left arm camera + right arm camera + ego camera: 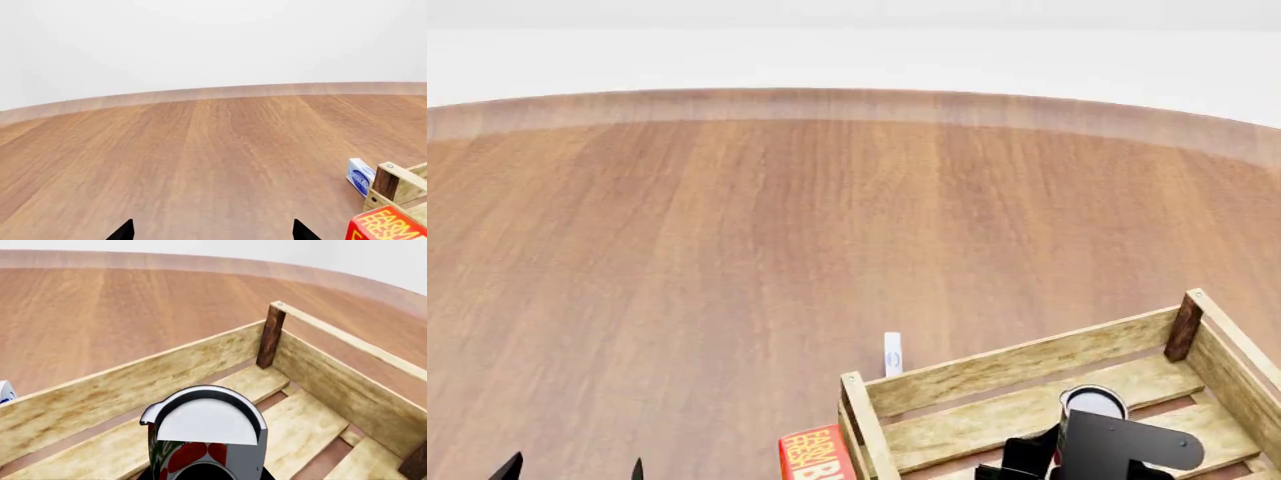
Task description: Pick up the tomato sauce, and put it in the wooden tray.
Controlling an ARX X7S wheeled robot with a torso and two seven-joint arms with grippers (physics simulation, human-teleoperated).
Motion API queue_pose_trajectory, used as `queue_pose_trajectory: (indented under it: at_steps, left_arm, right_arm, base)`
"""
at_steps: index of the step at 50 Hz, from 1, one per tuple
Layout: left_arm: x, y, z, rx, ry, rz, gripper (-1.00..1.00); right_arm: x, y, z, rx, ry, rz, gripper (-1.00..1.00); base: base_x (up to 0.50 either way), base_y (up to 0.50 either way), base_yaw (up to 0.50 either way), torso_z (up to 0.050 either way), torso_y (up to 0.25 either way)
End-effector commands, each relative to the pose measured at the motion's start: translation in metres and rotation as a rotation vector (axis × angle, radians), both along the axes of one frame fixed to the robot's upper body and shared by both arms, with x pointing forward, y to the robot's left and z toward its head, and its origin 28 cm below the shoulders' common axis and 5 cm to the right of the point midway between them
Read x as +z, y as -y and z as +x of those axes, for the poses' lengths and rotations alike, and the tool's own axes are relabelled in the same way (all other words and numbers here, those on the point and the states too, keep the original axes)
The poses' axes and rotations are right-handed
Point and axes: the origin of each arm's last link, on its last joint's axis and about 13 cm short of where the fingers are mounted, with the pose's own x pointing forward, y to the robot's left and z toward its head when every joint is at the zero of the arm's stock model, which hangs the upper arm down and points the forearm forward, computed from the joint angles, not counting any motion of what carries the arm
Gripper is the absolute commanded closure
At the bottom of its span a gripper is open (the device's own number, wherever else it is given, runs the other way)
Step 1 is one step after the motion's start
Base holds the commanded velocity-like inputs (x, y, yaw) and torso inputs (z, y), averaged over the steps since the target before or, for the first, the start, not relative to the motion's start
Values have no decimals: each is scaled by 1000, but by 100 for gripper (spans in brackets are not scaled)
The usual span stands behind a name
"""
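The tomato sauce, a small can with a red and green label and a pale flat top, sits between my right gripper's jaws. It is inside the walls of the wooden tray, just above its slatted floor. In the head view the can's top shows just beyond the black right gripper, over the tray at the lower right. My left gripper is open and empty over bare wooden floor, at the lower left of the head view.
A red "Farm Fresh" box stands against the tray's left wall and also shows in the left wrist view. A small blue-and-white packet lies just beyond the tray. Wooden floor runs to a pale wall.
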Motion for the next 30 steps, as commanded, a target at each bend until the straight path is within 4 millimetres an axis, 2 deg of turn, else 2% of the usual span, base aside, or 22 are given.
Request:
queue_pose_trajectory:
  at_steps: [1,30]
  left_arm:
    - [1,0,0,10,20,-11,-100]
    - [2,1,-1,11,20,-9,-100]
  right_arm:
    - [2,1,2,13,-6,-17,100]
    - [2,0,3,9,-20,-15,100]
  base:
    - [0,0,0,0,0]
    - [0,0,0,0,0]
